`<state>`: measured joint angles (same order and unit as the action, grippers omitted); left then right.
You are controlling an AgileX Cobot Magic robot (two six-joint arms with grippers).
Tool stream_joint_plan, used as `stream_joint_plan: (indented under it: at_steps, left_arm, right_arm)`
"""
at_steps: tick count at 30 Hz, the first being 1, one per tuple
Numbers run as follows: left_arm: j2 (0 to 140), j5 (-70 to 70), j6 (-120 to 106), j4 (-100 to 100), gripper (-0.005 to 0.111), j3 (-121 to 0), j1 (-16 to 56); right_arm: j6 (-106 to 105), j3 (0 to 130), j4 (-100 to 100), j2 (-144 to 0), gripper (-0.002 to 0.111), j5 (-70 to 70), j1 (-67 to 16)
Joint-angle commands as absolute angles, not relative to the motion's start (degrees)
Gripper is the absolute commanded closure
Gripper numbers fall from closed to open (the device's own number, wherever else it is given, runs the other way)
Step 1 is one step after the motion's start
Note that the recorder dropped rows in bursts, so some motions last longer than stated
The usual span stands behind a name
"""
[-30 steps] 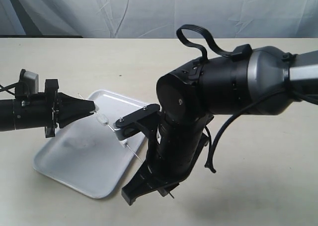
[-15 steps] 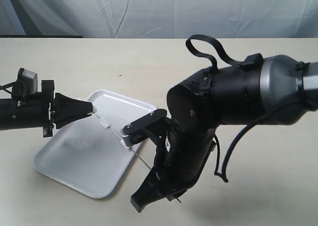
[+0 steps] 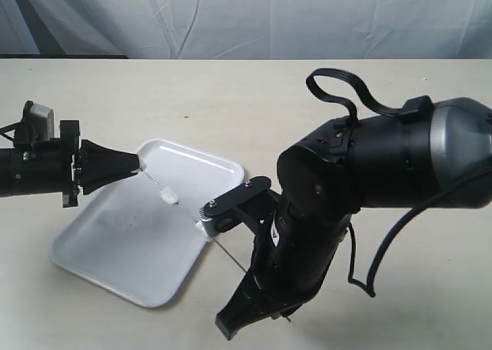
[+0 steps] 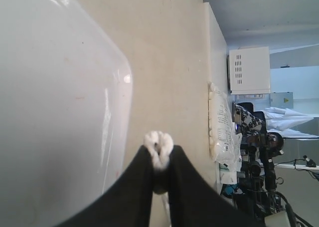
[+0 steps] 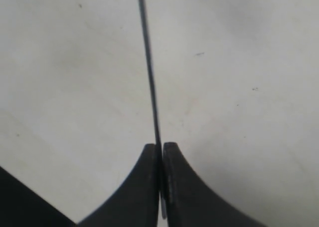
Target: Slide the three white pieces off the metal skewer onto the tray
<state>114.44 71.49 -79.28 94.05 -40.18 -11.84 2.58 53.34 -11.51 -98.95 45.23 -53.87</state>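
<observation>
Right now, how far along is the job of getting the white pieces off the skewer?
Done: no piece visible on the tray yet. In hand: the left gripper pinches one white piece; the right gripper clamps the skewer. Left: another piece sits on the skewer, over the tray.

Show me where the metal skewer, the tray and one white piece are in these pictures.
metal skewer (image 5: pixel 149 72): right wrist view, the middle of the bare rod.
tray (image 3: pixel 123 250): exterior view, a bare part of its floor.
white piece (image 4: pixel 158 143): left wrist view, its rounded visible end.
</observation>
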Motion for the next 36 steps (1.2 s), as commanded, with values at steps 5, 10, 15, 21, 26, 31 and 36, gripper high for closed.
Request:
stream_joint_plan:
  at_steps: [5,10,15,21,26,31,36]
  left_arm:
    - [113.94,69.96,-77.89,99.95,0.107,-43.16,-13.15]
    - [113.94,69.96,-77.21,99.95,0.107,-43.86,-13.15]
    - [113.94,69.96,-77.18,99.95,0.107,-43.97,-13.15]
    - [113.94,63.69,-75.29,90.13,0.107,-43.97,-11.65]
    - [113.94,58.35,-72.9,84.31,0.107,-43.97,-7.31]
    - [113.94,54.28,-72.08,83.08,0.103,-43.97,-4.1]
    - [113.94,52.82,-72.08,82.11,0.084,-43.97,-3.98]
  right_arm:
    - [3.6,49.97,-11.2,-98.54,0.109,51.71,-53.7]
    - [3.76,49.14,-11.2,-98.3,0.109,51.09,-53.7]
    - [3.74,49.14,-10.98,-97.57,0.109,50.61,-53.7]
    - [3.79,49.14,-10.6,-97.42,0.109,50.62,-53.7]
    - [4.01,50.38,-9.68,-97.42,0.109,51.29,-53.7]
    - [5.92,52.38,-7.68,-97.42,0.109,53.57,-53.7]
    - [6.41,52.85,-7.53,-97.42,0.109,53.7,-53.7]
